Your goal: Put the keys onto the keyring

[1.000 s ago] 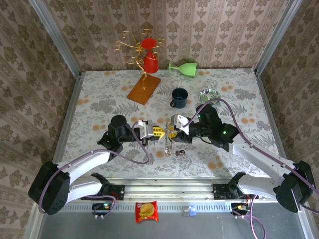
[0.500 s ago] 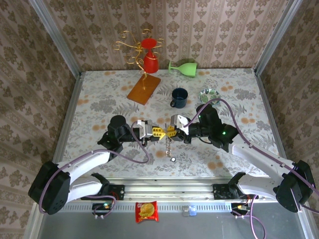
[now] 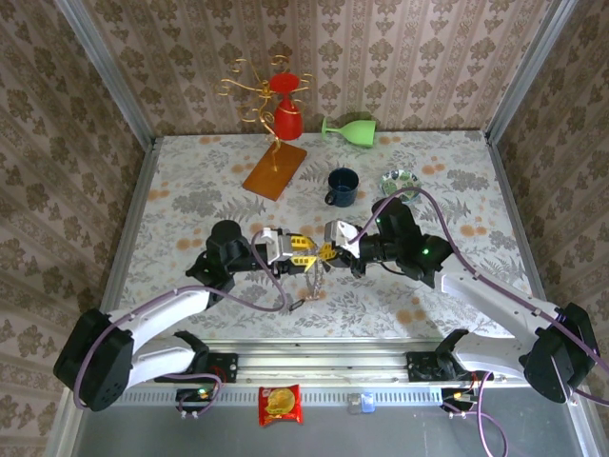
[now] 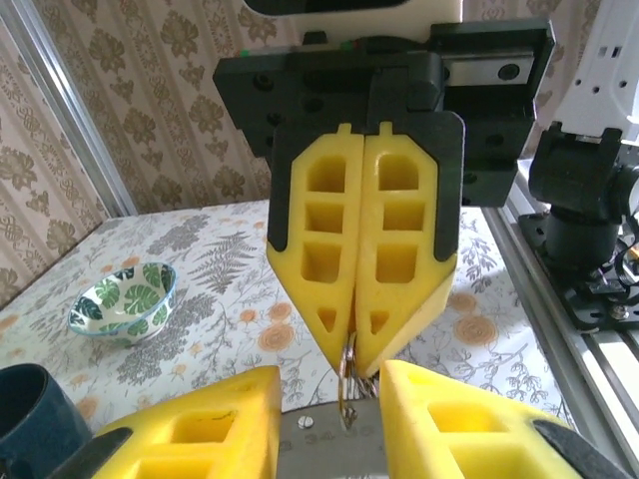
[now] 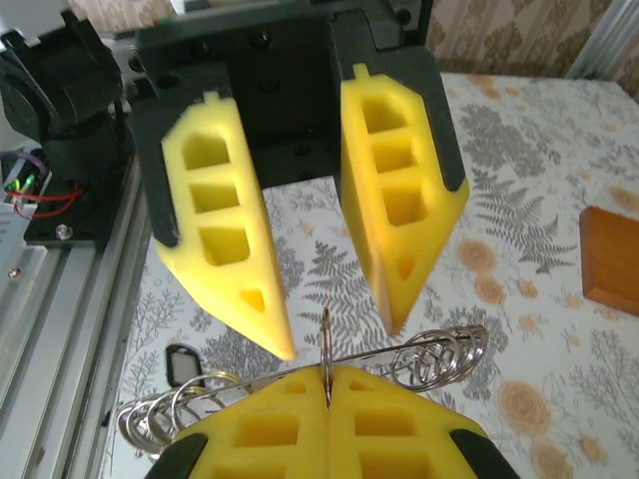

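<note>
Holding now: the right hand (image 5: 327, 391) has its fingers pressed together, clamped on the rim of the keyring (image 5: 325, 344). The keyring shows edge-on as a thin upright line just above the fingertips.
Left hand: the left hand (image 5: 337, 329) faces the right one tip to tip. Its fingers are apart with nothing between them.
Where: both hands meet in the air over the middle of the counter (image 3: 190, 205), somewhat toward its near edge.
Key relation: the keyring's top edge stands just below the gap between the left fingers, one finger to each side. It does not appear to touch either.
Wire: a silvery wire (image 5: 439, 351) with coiled loops at each end crosses right by the clamped ring. I cannot tell whether it is hooked on the ring.
Long axis: in the top view the wire slants from the meeting point down toward the near edge of the counter.
Key: one black-headed key (image 5: 182, 361) shows low down by the near end of the wire. I cannot tell whether it lies on the counter or hangs.
Nearer hand: the right hand has the ring. The left hand is free and just beside it.
Step, as judged: probably a hand-over or a steadying of the ring between the two hands, with threading not yet done.
Next move calls for: the left fingers coming together squarely on the ring's flat faces.
Risk: the thin ring could twist or slip out of a shallow pinch.
</note>
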Motion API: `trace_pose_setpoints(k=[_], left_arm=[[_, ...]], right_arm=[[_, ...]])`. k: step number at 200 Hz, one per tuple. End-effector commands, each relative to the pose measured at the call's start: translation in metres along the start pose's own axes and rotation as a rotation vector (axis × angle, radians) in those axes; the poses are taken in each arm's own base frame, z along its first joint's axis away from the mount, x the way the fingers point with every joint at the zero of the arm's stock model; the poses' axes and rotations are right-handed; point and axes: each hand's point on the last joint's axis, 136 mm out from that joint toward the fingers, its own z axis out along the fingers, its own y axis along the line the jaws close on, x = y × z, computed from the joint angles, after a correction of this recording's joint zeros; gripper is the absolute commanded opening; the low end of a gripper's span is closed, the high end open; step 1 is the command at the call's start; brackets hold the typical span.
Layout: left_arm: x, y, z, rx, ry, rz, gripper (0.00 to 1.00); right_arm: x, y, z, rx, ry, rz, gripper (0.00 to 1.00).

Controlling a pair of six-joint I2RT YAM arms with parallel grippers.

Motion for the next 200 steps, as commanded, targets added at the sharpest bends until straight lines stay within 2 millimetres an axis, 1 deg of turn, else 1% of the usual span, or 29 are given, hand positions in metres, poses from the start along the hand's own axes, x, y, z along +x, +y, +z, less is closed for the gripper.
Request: trace_pose_setpoints(k=[1, 9, 27, 38, 48, 65, 94, 120, 136, 139, 158, 182, 193, 200], left_arm=[[-0.003, 0.001, 0.001, -0.002, 0.085, 0.064, 0.30], [0.002, -0.001, 0.001, 0.011, 0.128, 0.079, 0.28], [0.008, -0.002, 0.000, 0.029, 0.176, 0.098, 0.23], [0.010, -0.002, 0.000, 0.030, 0.186, 0.106, 0.23], [0.009, -0.001, 0.001, 0.031, 0.187, 0.111, 0.22], [0.007, 0.000, 0.002, 0.039, 0.188, 0.119, 0.18], [0.006, 0.003, 0.004, 0.042, 0.188, 0.130, 0.16], [0.001, 0.004, 0.005, 0.038, 0.171, 0.138, 0.08], [-0.002, 0.004, 0.004, 0.032, 0.156, 0.143, 0.00], [-0.003, 0.004, 0.004, 0.031, 0.152, 0.143, 0.00], [-0.006, 0.003, 0.003, 0.018, 0.122, 0.140, 0.00], [-0.010, 0.000, 0.002, 0.009, 0.060, 0.132, 0.00], [-0.010, -0.002, 0.002, 0.014, 0.041, 0.122, 0.00], [-0.010, -0.004, 0.002, 0.023, 0.033, 0.111, 0.00]], right_arm=[[-0.002, -0.006, -0.005, 0.023, 0.084, -0.076, 0.00], [0.002, -0.004, -0.004, 0.017, 0.121, -0.090, 0.00], [0.002, -0.004, -0.003, 0.013, 0.163, -0.128, 0.00], [0.000, -0.004, -0.001, 0.010, 0.184, -0.153, 0.00], [0.000, -0.002, 0.001, 0.003, 0.203, -0.175, 0.00], [-0.005, -0.001, 0.002, -0.003, 0.211, -0.198, 0.00], [-0.012, 0.002, 0.005, -0.016, 0.207, -0.224, 0.00], [-0.013, 0.007, 0.010, -0.031, 0.216, -0.229, 0.00], [-0.014, 0.005, 0.011, -0.016, 0.197, -0.210, 0.00], [-0.014, 0.004, 0.011, -0.011, 0.192, -0.204, 0.00], [-0.019, -0.003, 0.004, 0.015, 0.115, -0.127, 0.16], [-0.022, -0.007, -0.004, 0.014, 0.018, -0.047, 0.27], [-0.020, -0.005, -0.005, 0.005, -0.002, -0.034, 0.30], [-0.017, -0.004, -0.004, -0.002, -0.004, -0.031, 0.31]])
